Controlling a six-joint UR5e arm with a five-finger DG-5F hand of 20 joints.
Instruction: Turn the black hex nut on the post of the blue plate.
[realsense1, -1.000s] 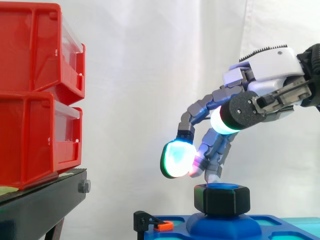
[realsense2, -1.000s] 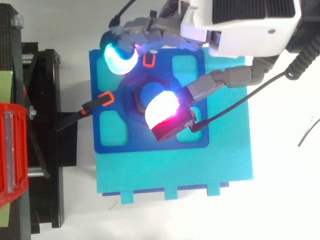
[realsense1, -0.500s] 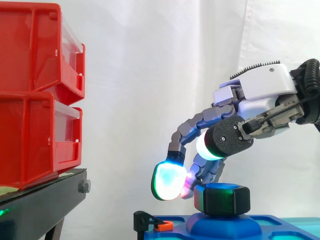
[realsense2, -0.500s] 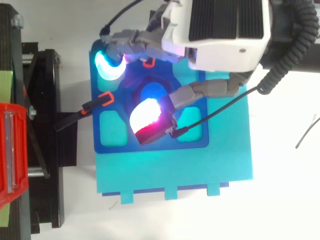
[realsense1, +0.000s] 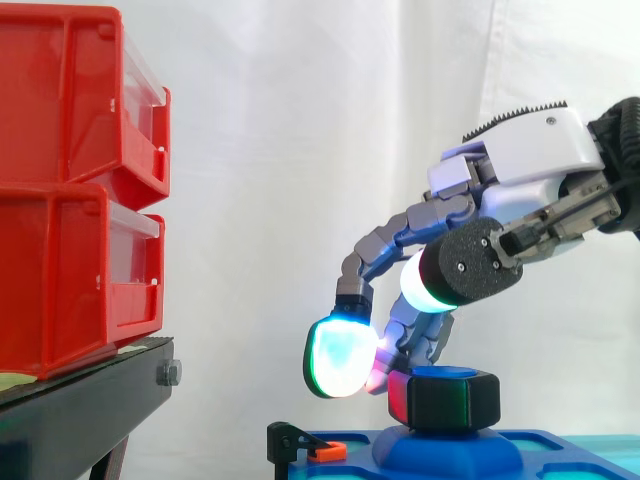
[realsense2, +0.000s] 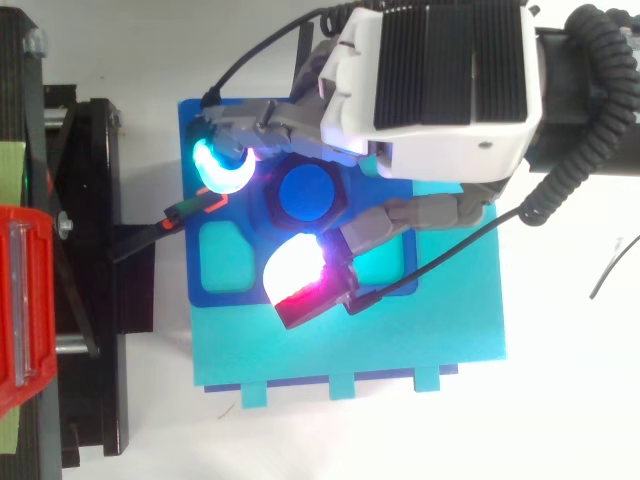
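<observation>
Black hex nut (realsense1: 445, 402), robot hand (realsense2: 440, 80) curled around it

Looking down from above, the hand (realsense2: 450, 70) is clipped by the top edge. It covers the upper-right corner of the blue plate (realsense2: 200, 290) and the rim of the black hex nut (realsense1: 450, 400) on that side, so I can't make out where it meets the nut. Side on, the plate runs off the bottom edge, and the shaft of the post (realsense2: 305, 190) is buried inside the nut. The 2 red bins (realsense1: 60, 200) are cut by the left edge, and the black stand (realsense1: 80, 410) drops out at the bottom.
</observation>
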